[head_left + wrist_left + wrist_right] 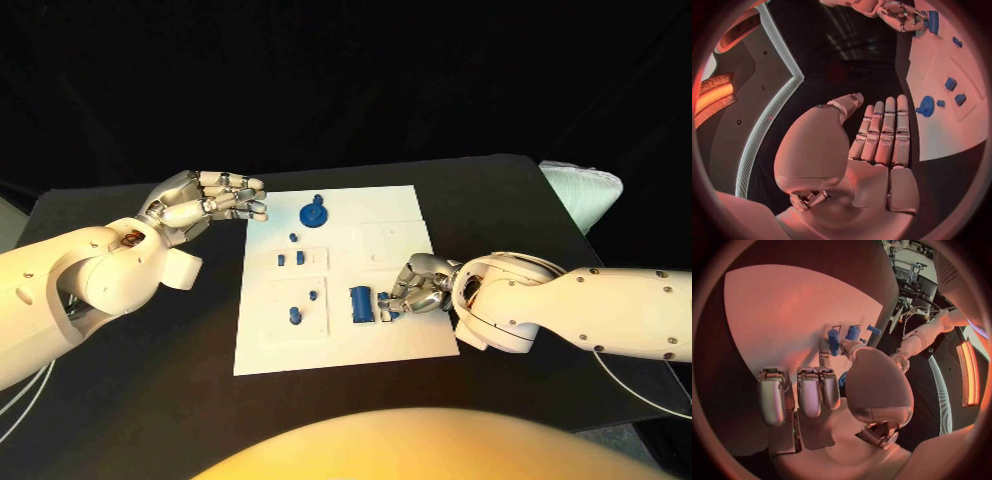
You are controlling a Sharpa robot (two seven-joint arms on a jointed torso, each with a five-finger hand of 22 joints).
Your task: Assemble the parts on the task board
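The white task board point(346, 335) lies mid-table with several blue parts on it. A round blue part point(315, 213) sits near its far edge, and two small blocks point(290, 258) stand in a recess. A long blue block point(361, 303) lies near the front. My right hand point(418, 285) hovers above the board beside that block, fingers curled in. It pinches a small blue part point(842, 380) between thumb and finger, mostly hidden. My left hand point(209, 205) hovers off the board's far left corner, fingers straight and apart from the thumb point(882, 135), holding nothing.
A folded white cloth point(584, 190) lies at the table's far right corner. Bare black table point(144, 380) stretches left of the board. Small blue pieces point(294, 316) stand near the board's left front.
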